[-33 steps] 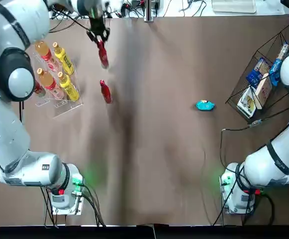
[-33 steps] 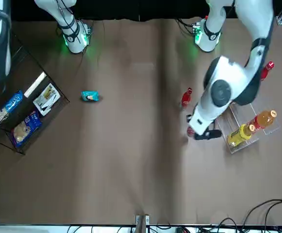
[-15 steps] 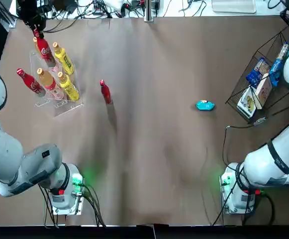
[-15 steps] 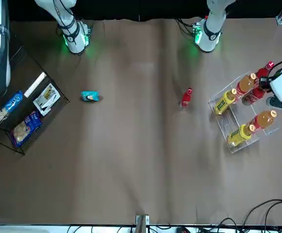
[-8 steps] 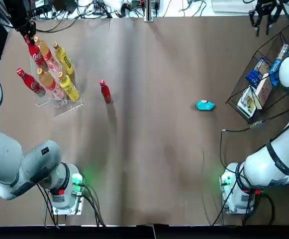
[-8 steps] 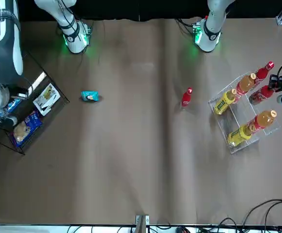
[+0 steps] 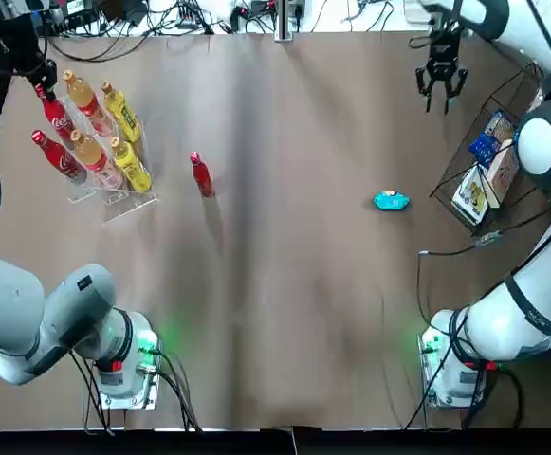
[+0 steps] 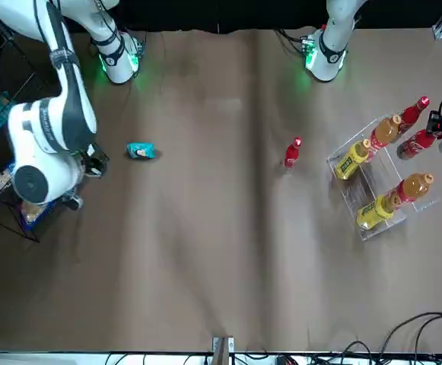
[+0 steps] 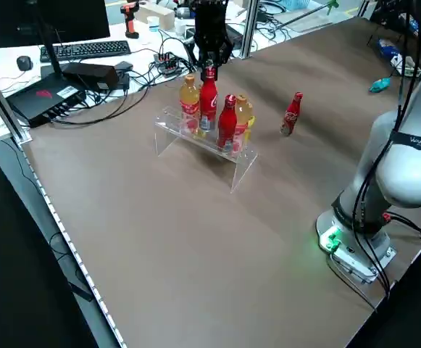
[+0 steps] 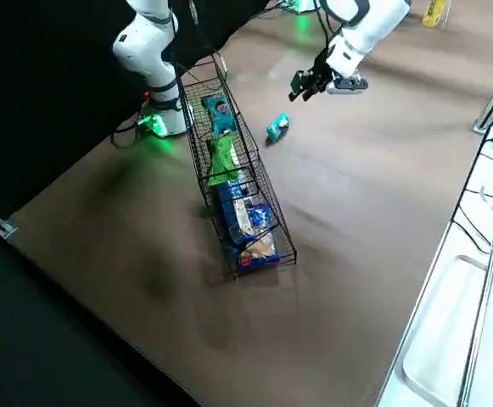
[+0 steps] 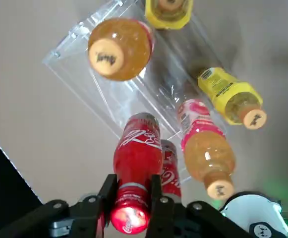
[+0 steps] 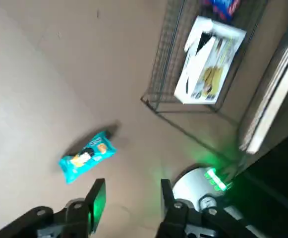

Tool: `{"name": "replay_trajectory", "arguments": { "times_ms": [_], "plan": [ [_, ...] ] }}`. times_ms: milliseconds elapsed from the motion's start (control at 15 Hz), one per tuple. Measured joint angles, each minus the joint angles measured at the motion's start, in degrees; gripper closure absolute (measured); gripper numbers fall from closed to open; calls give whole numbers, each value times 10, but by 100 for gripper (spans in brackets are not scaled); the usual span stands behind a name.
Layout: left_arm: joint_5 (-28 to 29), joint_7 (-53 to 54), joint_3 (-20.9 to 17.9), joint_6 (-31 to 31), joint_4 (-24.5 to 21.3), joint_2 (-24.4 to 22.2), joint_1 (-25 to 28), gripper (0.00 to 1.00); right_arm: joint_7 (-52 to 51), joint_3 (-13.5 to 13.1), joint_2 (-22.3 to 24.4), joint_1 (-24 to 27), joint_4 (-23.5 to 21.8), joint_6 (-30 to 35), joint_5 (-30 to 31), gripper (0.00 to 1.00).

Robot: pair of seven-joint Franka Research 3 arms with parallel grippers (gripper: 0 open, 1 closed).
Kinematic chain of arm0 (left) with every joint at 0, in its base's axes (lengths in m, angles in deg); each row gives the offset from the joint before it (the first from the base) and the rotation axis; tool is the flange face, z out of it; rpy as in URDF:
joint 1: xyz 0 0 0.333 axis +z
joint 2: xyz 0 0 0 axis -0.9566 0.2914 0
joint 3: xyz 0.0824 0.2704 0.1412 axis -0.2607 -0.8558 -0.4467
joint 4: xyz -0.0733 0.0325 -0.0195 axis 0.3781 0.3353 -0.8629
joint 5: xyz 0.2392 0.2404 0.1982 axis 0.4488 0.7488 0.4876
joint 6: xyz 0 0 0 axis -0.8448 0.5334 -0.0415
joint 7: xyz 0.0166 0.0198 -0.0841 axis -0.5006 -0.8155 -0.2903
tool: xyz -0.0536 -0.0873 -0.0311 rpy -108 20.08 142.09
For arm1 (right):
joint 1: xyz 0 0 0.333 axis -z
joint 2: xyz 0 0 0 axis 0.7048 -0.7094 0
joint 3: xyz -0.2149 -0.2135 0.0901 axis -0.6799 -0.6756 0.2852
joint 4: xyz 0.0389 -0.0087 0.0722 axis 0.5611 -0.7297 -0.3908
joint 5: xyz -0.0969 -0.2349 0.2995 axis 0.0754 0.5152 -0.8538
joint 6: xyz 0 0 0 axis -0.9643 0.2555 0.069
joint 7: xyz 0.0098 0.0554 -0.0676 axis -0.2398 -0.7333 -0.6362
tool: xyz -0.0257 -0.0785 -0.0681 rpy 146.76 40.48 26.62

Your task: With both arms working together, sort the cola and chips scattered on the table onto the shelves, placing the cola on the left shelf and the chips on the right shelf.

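- Left tool (image 11: pixel 132 198) — clamped round an upright red cola bottle (image 11: pixel 139 153) at the clear rack (image 9: pixel 174 125).
- Right tool (image 12: pixel 134 198) — fingers apart, near a teal-blue, crinkly, cartoon-printed chips packet (image 12: pixel 87 156) on the worktop (image 12: pixel 44 114).

The table (image 7: pixel 303 313) is a wide, flat brown surface with soft creases. In the top view, a clear acrylic rack (image 7: pixel 114 210) stands on it at the upper left of the frame, bearing orange bottles (image 7: pixel 89 152) and yellow bottles (image 7: pixel 131 166). A red cola bottle (image 7: pixel 202 177) stands upright on the table, right of that rack. A teal packet (image 7: pixel 391 200) lies flat right of centre, near the black wire basket rack (image 9: pixel 415 38) at the upper right of the frame. Two white arm bases (image 7: pixel 129 379) rest at lower left and lower right.
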Motion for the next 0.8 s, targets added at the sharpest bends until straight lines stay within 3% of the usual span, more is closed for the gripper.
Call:
{"name": "replay_trajectory", "arguments": {
  "times_ms": [267, 600, 800],
  "plan": [
    [-1, 11, 0, -37, -44, -18, 18, 68, 144, 0, -1, -9, -33, -49, -21, 42],
    [-1, 11, 1, -60, -74, -28, 18, 68, 252, 0, -12, -24, -154, -175, -34, 42],
    [-1, 11, 1, -67, -81, -32, 18, 68, 288, 0, -14, -30, -207, -206, -70, 42]
  ]
}}
